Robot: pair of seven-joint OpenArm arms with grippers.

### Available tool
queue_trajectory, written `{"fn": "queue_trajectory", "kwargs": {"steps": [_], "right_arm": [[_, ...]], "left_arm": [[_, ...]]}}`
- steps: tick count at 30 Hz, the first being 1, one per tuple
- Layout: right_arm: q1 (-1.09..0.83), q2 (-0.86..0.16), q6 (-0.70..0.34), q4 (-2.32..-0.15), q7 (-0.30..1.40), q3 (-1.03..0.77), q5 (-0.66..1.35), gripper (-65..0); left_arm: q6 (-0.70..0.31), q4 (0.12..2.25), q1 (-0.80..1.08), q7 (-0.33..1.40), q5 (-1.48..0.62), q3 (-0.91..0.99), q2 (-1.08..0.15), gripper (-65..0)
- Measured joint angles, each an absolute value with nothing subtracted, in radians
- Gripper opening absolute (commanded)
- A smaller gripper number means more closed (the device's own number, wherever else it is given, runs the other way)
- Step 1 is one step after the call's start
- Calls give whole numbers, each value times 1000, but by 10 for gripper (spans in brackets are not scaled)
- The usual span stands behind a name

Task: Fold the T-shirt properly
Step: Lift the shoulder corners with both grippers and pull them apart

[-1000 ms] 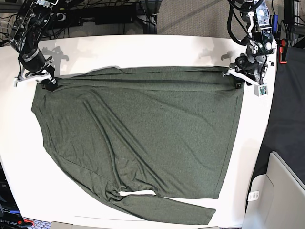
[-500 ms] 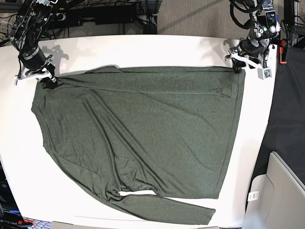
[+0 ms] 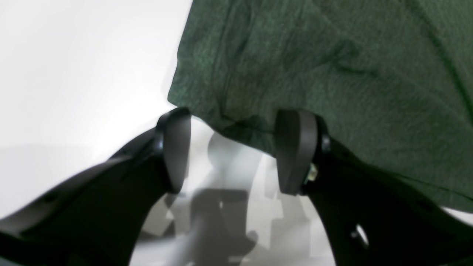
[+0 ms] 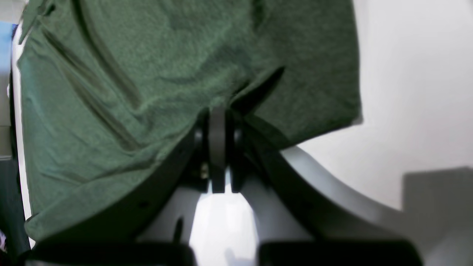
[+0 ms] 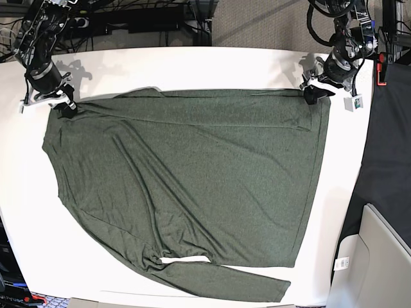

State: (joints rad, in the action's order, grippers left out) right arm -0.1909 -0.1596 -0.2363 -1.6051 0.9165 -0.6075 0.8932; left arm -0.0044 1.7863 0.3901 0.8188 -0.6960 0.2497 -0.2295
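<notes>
No legible writing appears. The T-shirt lies spread on the white table. The right gripper is clamped on its far corner. The left gripper stands half open, apparently about to grasp; half a second earlier it sat slightly farther back.

White table, grey carpet, tangled black cables
</notes>
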Motion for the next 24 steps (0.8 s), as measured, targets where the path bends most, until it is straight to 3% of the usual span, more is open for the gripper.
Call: {"fn": "queue_trajectory", "kwargs": {"steps": [5, 11, 18, 24], "right_arm": [[-188, -160, -236, -1605, 916, -607, 895, -648], [-188, -160, -237, -1605, 916, -607, 897, -648], [-207, -160, -236, -1605, 917, -609, 922, -648], [-208, -162, -236, -1605, 916, -609, 923, -648]], "left_arm": [[0, 1780, 357, 822, -695, 229, -211, -303], [-11, 1739, 320, 799, -697, 165, -211, -393], [-12, 1676, 285, 777, -715, 165, -216, -650], [-8, 1761, 362, 814, -710, 190, -223, -650]]}}
